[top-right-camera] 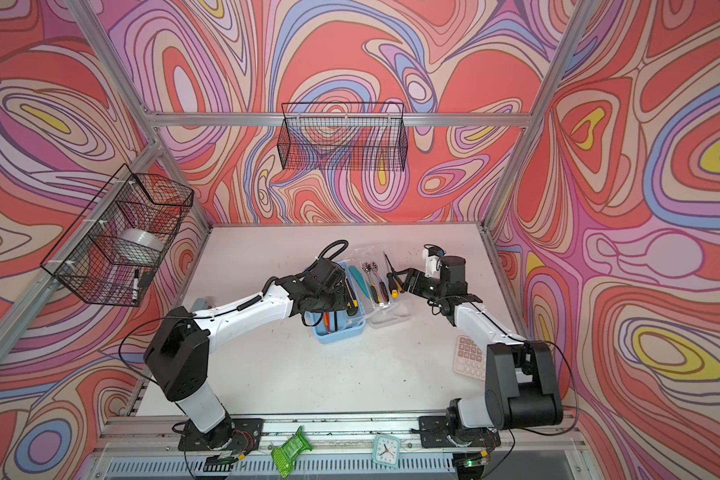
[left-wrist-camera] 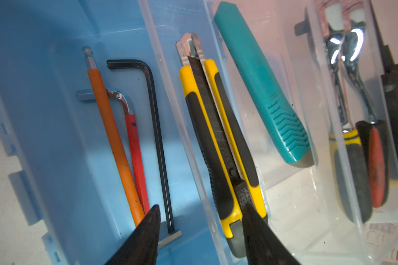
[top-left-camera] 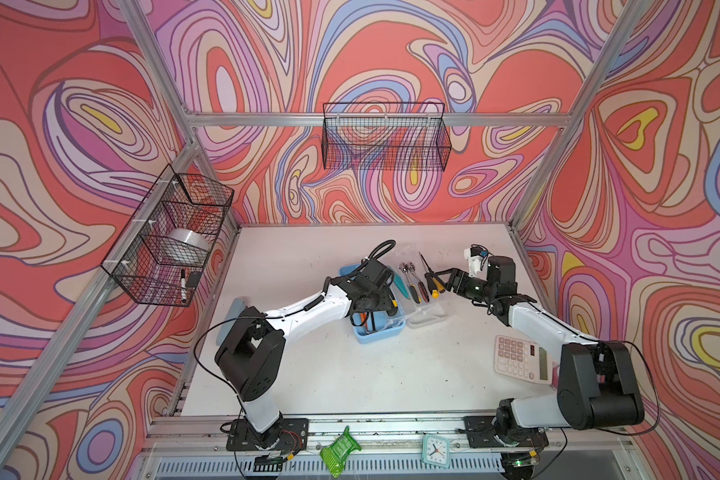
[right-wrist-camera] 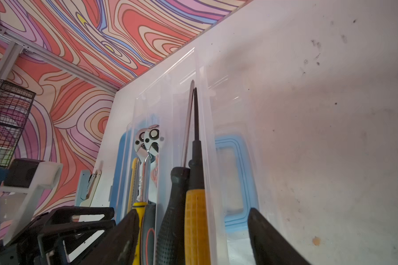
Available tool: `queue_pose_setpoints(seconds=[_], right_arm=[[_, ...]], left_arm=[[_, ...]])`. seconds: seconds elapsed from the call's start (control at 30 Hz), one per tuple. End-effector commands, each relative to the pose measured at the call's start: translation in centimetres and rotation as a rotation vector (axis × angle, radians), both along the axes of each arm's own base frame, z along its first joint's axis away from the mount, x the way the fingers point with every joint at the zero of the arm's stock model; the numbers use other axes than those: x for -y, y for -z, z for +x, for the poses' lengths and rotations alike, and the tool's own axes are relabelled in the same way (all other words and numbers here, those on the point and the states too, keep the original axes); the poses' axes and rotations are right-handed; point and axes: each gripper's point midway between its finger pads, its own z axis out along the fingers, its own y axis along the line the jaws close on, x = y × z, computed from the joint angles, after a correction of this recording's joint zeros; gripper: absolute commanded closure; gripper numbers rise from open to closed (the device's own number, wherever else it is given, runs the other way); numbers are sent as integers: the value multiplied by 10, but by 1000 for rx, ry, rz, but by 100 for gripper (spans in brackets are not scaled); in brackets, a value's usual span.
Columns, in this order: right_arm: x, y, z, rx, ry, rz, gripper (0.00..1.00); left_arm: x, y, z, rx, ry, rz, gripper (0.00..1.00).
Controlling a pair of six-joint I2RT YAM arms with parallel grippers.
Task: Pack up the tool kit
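On the scuffed white tabletop (top-left-camera: 329,374), walled by swirl-patterned pink panels (top-left-camera: 391,62), the light blue plastic tool box (top-left-camera: 381,336) sits centrally beside its clear tray (top-left-camera: 431,321). The left claw (left-wrist-camera: 200,211) gapes over the box, and the right claw (right-wrist-camera: 193,210) is spread around the screwdriver handles (right-wrist-camera: 197,229).

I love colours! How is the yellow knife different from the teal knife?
The yellow knife has black grips; the teal knife is mostly teal. The yellow knife shows a metal blade tip; the teal knife shows none. The yellow knife has a black slider; the teal knife has zigzag ridges. Both lie side by side.
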Motion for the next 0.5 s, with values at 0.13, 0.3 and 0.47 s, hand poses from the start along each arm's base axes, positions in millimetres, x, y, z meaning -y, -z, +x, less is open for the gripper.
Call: queue_pose_setpoints(seconds=[0.13,0.3,0.47], right_arm=[[-8,3,-1,5,-43,51,24],[-9,3,1,4,-47,53,26],[-9,5,1,-1,-52,43,27]], left_arm=[[-36,-12,-13,25,-89,41,39],[-65,0,-30,-9,-157,57,42],[-84,15,-44,-45,-193,89,42]])
